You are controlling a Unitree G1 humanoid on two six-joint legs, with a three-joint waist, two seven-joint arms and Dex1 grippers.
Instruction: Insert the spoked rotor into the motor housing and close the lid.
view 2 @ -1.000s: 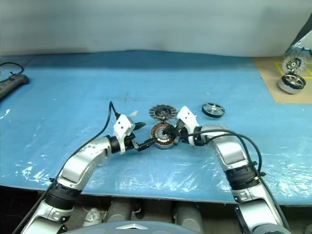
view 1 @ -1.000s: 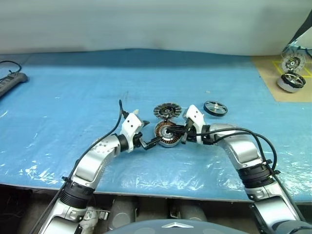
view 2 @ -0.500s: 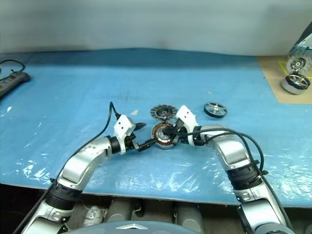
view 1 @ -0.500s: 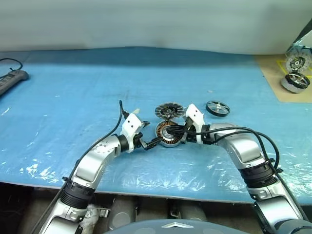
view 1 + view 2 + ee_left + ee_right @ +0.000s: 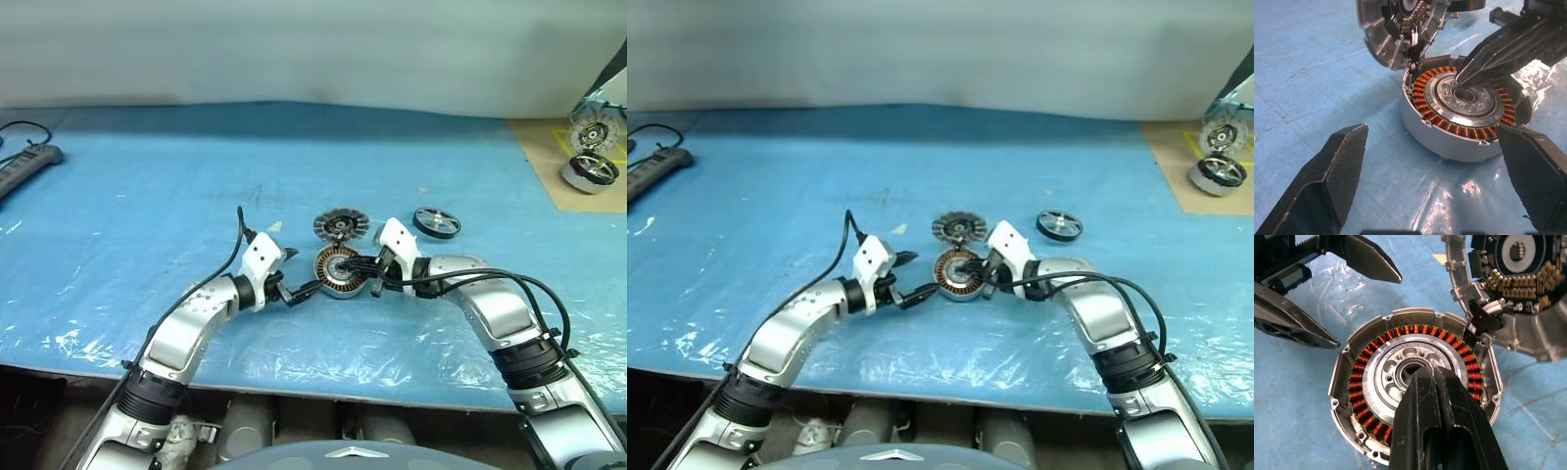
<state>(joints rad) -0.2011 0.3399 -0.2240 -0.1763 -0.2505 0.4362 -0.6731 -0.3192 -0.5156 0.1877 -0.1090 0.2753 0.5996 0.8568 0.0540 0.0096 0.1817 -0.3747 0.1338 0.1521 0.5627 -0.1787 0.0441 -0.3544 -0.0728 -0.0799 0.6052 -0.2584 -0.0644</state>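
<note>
The motor housing [image 5: 336, 271] lies on the blue sheet, its copper windings and silver hub [image 5: 1386, 377] facing up. The lid [image 5: 339, 226] stands tilted against the housing's far rim, ribbed face showing [image 5: 1396, 29]. The spoked rotor [image 5: 436, 222], a dark little wheel, lies alone to the right of both. My left gripper [image 5: 304, 274] is open, with both fingers to the left of the housing and apart from it. My right gripper [image 5: 1432, 374] is shut, and its tips rest at the hub's centre hole [image 5: 1459, 81]. I see nothing between them.
A tan board [image 5: 549, 162] at the far right carries one motor, with its lid standing open behind it. A power strip [image 5: 24, 162] with its cable lies at the far left edge. The crinkled sheet [image 5: 147, 215] runs to the table's front edge near my arms.
</note>
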